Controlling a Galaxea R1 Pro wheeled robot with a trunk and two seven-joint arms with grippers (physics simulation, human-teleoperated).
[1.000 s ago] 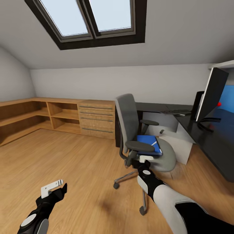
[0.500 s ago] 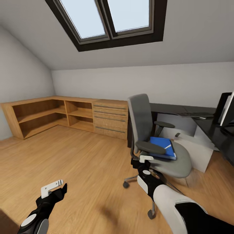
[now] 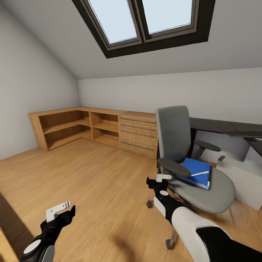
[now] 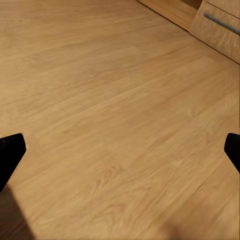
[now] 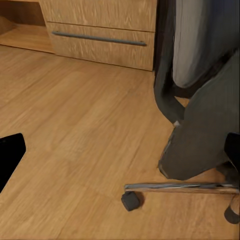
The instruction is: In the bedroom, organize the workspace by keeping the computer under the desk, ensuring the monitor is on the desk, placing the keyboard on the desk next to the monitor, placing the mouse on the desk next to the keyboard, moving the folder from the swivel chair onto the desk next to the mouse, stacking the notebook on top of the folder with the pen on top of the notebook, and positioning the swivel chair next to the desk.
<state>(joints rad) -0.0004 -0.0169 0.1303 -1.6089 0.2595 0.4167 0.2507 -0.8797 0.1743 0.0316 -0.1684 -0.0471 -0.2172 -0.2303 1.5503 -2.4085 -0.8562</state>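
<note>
I see a grey swivel chair (image 3: 182, 145), a bright blue folder (image 3: 196, 171), and a light brown wood floor (image 3: 91, 182).

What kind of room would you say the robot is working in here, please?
Probably an attic room used as a home office: a skylight in the sloped ceiling, a swivel chair beside a black desk, and low oak shelving.

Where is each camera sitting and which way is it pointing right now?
Head view: on the head, looking forward and down at swivel chair, blue folder, left gripper, right gripper.
Left wrist view: near the left gripper, facing wood floor; dark fingertips.
Right wrist view: near the right gripper, facing the chair's base.
Head and right wrist share the chair.
</note>
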